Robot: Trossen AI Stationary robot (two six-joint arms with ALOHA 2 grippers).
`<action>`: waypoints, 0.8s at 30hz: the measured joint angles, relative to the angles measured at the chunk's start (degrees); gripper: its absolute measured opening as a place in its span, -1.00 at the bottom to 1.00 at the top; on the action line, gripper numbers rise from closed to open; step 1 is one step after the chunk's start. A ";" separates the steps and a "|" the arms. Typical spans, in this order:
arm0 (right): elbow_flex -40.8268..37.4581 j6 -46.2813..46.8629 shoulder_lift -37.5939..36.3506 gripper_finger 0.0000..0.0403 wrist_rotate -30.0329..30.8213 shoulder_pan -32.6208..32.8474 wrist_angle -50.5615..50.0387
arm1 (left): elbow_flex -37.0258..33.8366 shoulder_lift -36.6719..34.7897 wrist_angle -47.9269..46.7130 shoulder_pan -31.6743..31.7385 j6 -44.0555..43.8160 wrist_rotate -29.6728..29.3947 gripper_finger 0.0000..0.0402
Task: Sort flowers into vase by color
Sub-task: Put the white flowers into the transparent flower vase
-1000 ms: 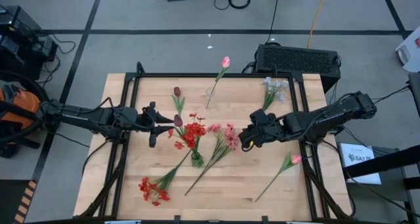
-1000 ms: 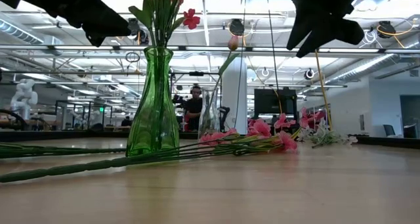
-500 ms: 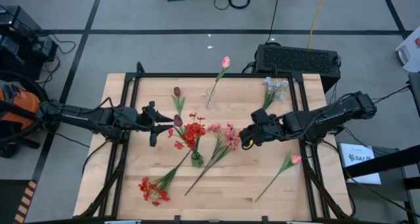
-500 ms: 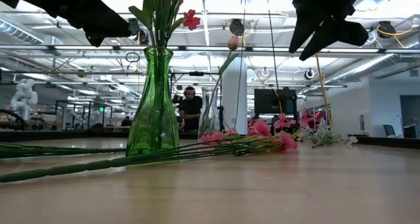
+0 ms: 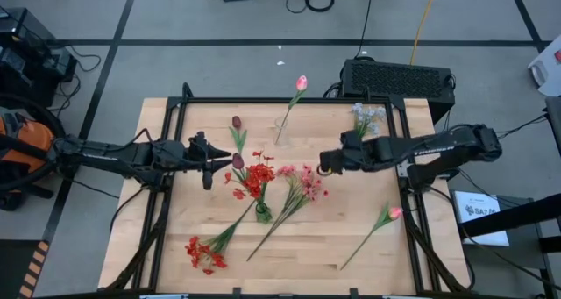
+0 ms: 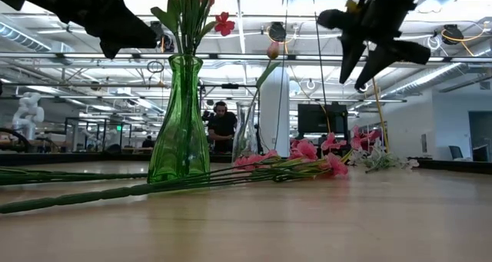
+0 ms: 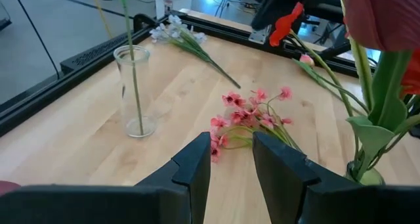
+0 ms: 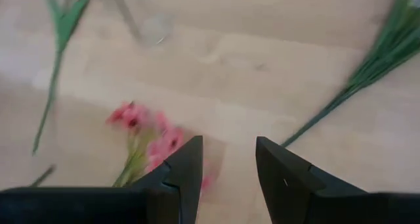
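The right end effector [image 5: 323, 162], fingers parted and empty, hovered above the pink spray [image 5: 301, 183]; the left end effector [image 5: 210, 163], also parted, waited beside the green vase [image 6: 179, 124].

Left arm stretched in from the left edge, left gripper [image 5: 210, 164] empty, jaws parted, right arm reaching in from the right, right gripper [image 5: 326, 162] raised, jaws parted, empty

A: Where is there free room?
B: Bare table [image 5: 403, 255] at the right front, apart from one pink tulip [image 5: 392, 213].
A: Obstacles?
B: Green vase [image 5: 261, 213] mid-table, pink spray [image 5: 301, 183] beside it, clear vase [image 5: 282, 131] behind.
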 joint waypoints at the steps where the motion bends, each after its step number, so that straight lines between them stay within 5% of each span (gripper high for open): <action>1: 0.00 -0.07 0.08 -0.34 -0.13 -1.37 -0.16 | 0.00 0.00 0.00 0.00 0.00 0.00 -0.39; 15: -0.43 -1.71 2.22 -0.34 -3.05 -24.22 -10.15 | 0.00 0.02 0.02 0.00 0.11 0.04 -0.39; 24: -11.34 1.38 2.34 -0.34 -9.94 -32.70 -4.09 | 0.00 0.01 0.04 0.00 0.10 0.09 -0.39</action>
